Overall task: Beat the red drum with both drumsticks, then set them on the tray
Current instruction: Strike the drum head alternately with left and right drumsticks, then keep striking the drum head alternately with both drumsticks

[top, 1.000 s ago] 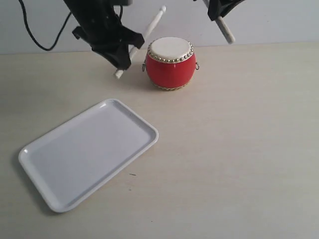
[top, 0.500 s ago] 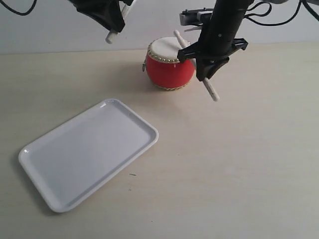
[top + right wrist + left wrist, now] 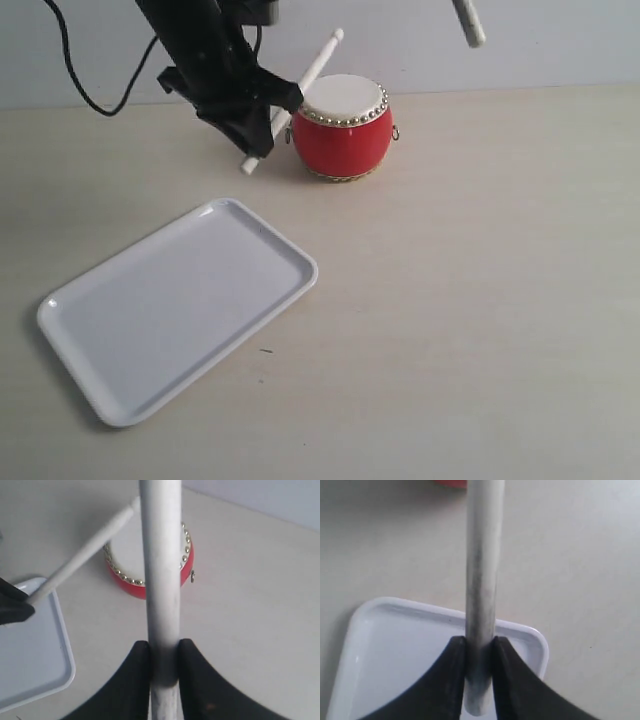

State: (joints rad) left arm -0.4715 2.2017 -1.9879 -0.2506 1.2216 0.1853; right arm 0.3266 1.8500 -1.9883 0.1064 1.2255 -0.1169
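Clamping pale drumsticks [image 3: 316, 66], left fingers [image 3: 445, 682] and right fingers [image 3: 131, 682] hover near the glossy red, cream-topped drum [image 3: 340, 138].

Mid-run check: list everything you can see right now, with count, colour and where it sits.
red drum: 1, red body, cream top, far side of the table.
tray: 1, white, on the table, nearer the camera, left of the drum.
left drumstick: 1, pale, tilted beside the drum.
right drumstick: 1, pale, held high, right of the drum.
table: 1, pale beige.
cable: 1, black, by the wall.
left gripper: black, shut on the left drumstick.
right gripper: black, shut on the right drumstick.
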